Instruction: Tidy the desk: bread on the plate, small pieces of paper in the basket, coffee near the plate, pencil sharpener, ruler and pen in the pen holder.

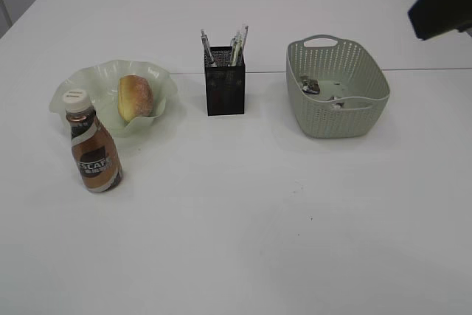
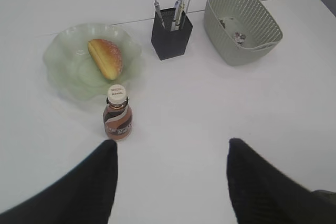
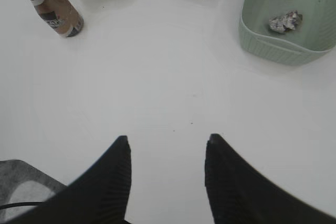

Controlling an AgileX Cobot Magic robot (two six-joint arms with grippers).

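Observation:
The bread (image 1: 135,98) lies on the pale green plate (image 1: 74,86) at the left. A brown coffee bottle (image 1: 94,150) stands upright just in front of the plate. The black mesh pen holder (image 1: 225,90) in the middle holds pens and a ruler; no pencil sharpener shows. Crumpled paper pieces (image 3: 284,21) lie inside the green basket (image 1: 369,101). My left gripper (image 2: 171,148) hangs open and empty above the table, short of the bottle (image 2: 117,119). My right gripper (image 3: 169,142) is open over bare table, nothing between its fingers. Part of the right arm (image 1: 442,5) shows at the top right.
White table (image 1: 258,234) with wide bare surface in front of the objects. A seam runs across the table behind the basket. A grey patch (image 3: 21,187) shows at the lower left of the right wrist view.

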